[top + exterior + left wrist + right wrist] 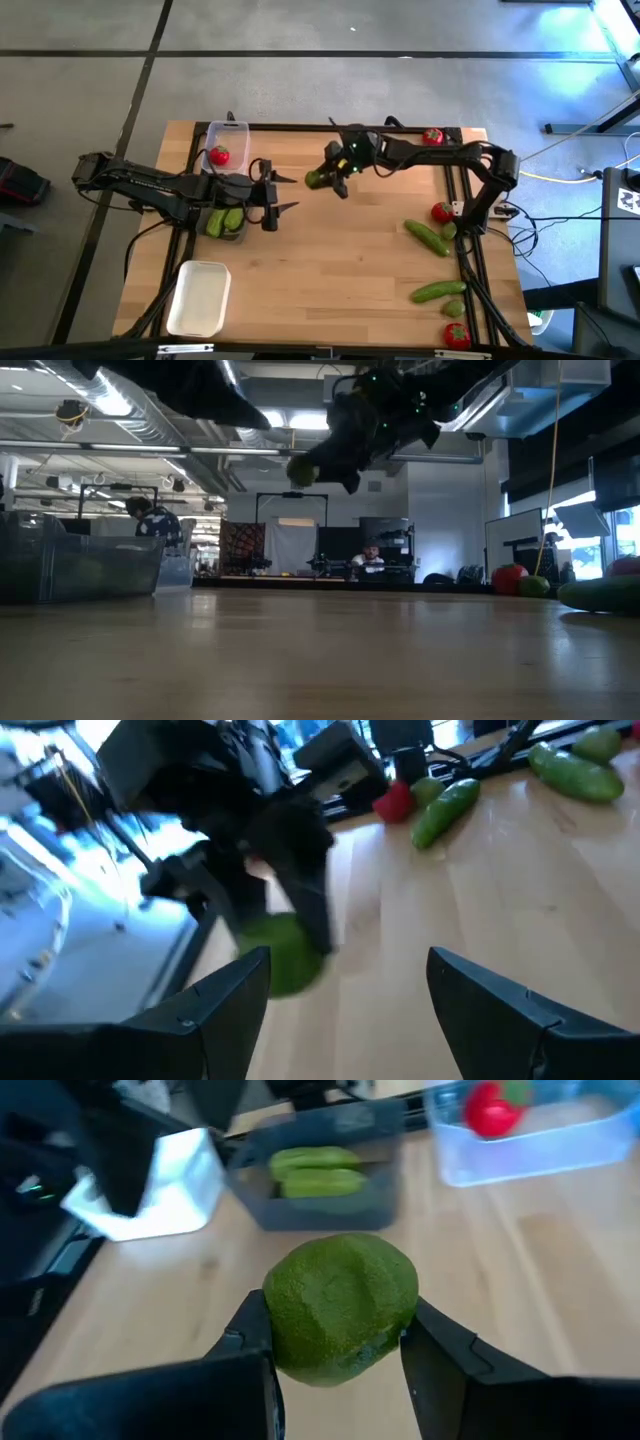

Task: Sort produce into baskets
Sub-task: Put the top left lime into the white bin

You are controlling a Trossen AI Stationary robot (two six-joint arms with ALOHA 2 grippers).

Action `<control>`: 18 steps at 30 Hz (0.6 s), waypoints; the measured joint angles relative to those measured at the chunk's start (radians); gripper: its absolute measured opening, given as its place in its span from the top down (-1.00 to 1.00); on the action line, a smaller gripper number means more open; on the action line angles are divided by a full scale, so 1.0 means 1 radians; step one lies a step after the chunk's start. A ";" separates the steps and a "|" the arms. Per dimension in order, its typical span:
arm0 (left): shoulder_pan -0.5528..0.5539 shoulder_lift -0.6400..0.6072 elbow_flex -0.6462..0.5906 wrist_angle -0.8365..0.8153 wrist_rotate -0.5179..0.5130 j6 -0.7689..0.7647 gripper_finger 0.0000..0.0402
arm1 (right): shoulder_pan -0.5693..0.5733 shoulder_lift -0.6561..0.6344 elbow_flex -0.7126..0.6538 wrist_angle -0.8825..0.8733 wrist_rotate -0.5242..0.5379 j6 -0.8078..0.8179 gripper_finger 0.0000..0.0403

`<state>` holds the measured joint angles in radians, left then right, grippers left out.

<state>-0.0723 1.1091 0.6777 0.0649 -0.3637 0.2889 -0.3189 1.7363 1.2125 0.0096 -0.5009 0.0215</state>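
Note:
My right gripper is shut on a round green lime, high above the table's middle; it also shows in the low view. My left gripper is open and empty, just right of a grey bin that holds two green cucumbers. A clear bin at the far left holds a red tomato. An opaque white bin stands at the near left. Tomatoes, cucumbers and two limes lie at the table's right. My right gripper pinches the lime between its two fingers, one on each of its opposite sides. The lime is lifted clear of the table, well above it in the low view.
Loose at the right lie a tomato, a cucumber, a lime, another cucumber, a lime and a tomato. One tomato sits at the far right edge. Bare wood spans the middle.

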 joint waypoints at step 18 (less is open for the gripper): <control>-0.083 0.123 0.027 0.193 -0.020 0.221 -0.32 | 0.099 0.000 0.000 0.161 -0.209 0.138 0.44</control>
<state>-0.1549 1.2319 0.7048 0.2578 -0.3834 0.5100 -0.2202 1.7359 1.2125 0.1703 -0.7102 0.1593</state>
